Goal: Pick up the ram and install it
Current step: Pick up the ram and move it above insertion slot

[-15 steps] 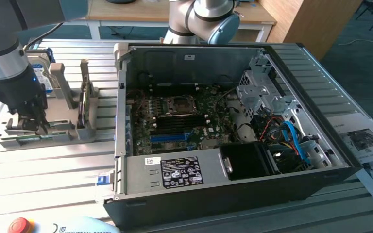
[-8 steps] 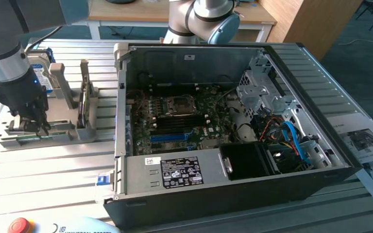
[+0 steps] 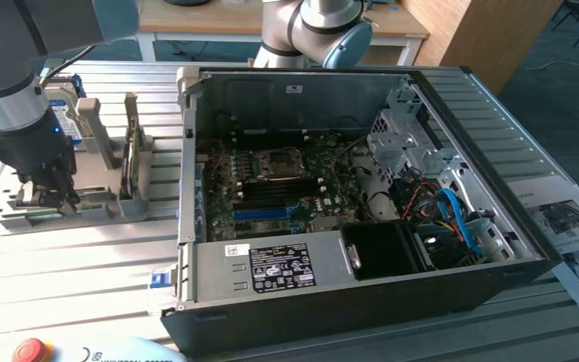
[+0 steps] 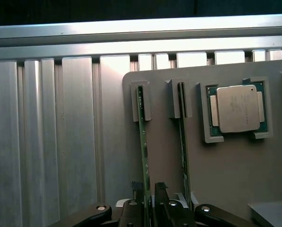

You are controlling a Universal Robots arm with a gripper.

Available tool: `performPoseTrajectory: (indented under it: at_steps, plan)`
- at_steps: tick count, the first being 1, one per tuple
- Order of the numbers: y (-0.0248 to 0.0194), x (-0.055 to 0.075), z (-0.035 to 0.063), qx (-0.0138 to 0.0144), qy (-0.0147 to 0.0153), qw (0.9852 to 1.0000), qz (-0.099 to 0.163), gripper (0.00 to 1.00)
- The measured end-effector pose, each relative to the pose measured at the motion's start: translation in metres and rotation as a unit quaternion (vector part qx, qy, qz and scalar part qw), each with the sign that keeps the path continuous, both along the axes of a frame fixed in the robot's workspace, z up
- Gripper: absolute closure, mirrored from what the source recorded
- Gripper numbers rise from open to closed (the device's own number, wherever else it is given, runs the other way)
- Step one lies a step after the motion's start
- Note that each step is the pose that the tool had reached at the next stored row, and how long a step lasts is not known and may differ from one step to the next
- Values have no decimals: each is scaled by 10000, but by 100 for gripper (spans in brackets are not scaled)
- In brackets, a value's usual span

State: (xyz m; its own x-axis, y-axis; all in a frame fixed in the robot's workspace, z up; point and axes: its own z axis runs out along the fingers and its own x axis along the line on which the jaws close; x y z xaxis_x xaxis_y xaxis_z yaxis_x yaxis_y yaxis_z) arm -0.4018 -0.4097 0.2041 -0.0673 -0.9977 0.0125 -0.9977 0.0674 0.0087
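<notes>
Two ram sticks stand on edge in the slots of a grey holder point(image 4: 226, 179). My gripper point(image 4: 148, 188) straddles one ram stick point(image 4: 141, 123), one finger on each side, open with a small gap to it. The second ram stick point(image 4: 182, 132) stands parallel beside it. In the exterior view my gripper point(image 3: 53, 197) is lowered onto the holder point(image 3: 99, 204) at the exterior view's left, well apart from the open computer case point(image 3: 370, 286). The motherboard point(image 3: 269, 188) lies exposed in the case, with a blue expansion slot point(image 3: 264, 213) near its front.
A square silver processor chip point(image 4: 238, 109) sits in a pocket of the holder beyond the second stick. A blue-labelled hard drive point(image 3: 63, 98) stands upright behind my arm. The ribbed metal table point(image 3: 68, 264) carries a red stop button point(image 3: 30, 351) and printed sheets point(image 3: 571, 226).
</notes>
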Motion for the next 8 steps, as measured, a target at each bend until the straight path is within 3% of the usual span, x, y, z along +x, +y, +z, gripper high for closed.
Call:
performPoseTrajectory:
  at_steps: [8]
  plan:
    - [0,0,-23,-1,0,10000,0,76]
